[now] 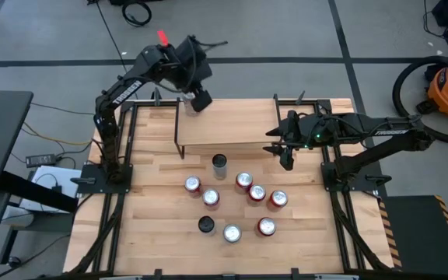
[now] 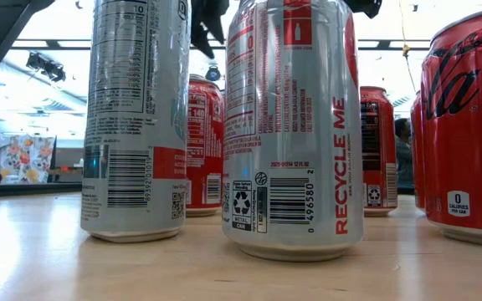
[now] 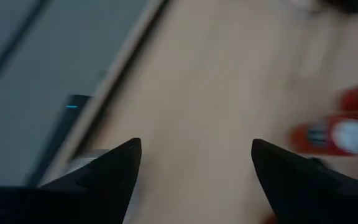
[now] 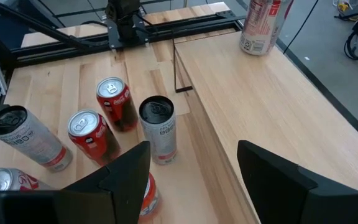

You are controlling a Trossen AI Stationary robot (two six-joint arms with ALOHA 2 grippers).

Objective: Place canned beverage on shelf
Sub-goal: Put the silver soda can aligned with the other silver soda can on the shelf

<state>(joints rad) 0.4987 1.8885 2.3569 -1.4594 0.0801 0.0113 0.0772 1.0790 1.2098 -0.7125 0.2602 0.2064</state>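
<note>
high view shows the shelf (image 1: pixel 236 124) at the far half of the table (image 1: pixel 154 249), with a cluster of cans on the tabletop just in front of it. one silver can (image 4: pixel 263 25) already stands upright on the shelf near its far left corner, seen in the right wrist view; in the high view it is mostly hidden under the left gripper (image 1: pixel 199 99).

the left gripper hovers over that corner of the shelf. left wrist view shows its fingers (image 3: pixel 114 168) spread wide with nothing between them; that view is blurred, so what lies below cannot be read beyond bare wood and a hint of red cans.

the right gripper (image 1: pixel 285 152) sits at the front right edge of the shelf, pointing toward the can cluster. its fingers (image 4: pixel 120 171) are also spread wide and hold nothing.

the relation that governs the next move: the nearest free can is the tall dark-topped silver can (image 1: pixel 219 165), standing upright just in front of the shelf's front edge. it lies to the left of the right gripper and slightly nearer the table front, with its long axis vertical. in the right wrist view it (image 4: pixel 159 129) stands straight ahead of the open fingers, beside a red can (image 4: pixel 115 102).

the right arm appears nearer to this can than the left arm. a level side approach across the shelf front would likely suit it, since red cans stand close by on the front side.
</note>
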